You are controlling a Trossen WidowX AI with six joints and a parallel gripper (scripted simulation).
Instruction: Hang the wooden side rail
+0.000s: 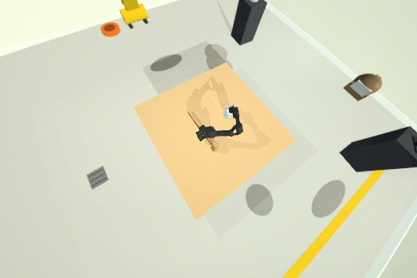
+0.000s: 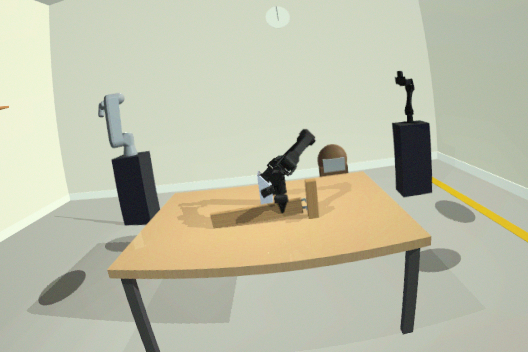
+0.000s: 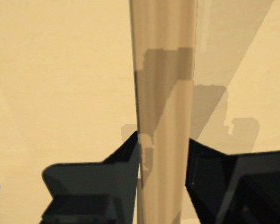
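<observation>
The wooden side rail [image 1: 194,118] [image 2: 230,219] [image 3: 163,30] is long and narrow. Its far end, at the left in the exterior view, appears to rest on the table. The wooden headboard post [image 1: 215,146] [image 2: 312,198] stands upright at its other end. Two small steel hooks [image 2: 304,200] bridge the short gap between rail end and post. Whether they sit on the pins is too small to tell; the slot's inside is hidden. My gripper [image 2: 282,210] [image 3: 153,133] is shut on the rail, near its hook end, with one finger on each side.
The wooden table [image 1: 193,186] [image 2: 350,236] carries everything. A pale blue-white object [image 1: 227,112] [image 2: 263,188] is by the arm's base, behind the rail in the exterior view. Dark pedestals with other arms and a brown rounded object [image 1: 369,83] [image 2: 332,157] stand beyond the table.
</observation>
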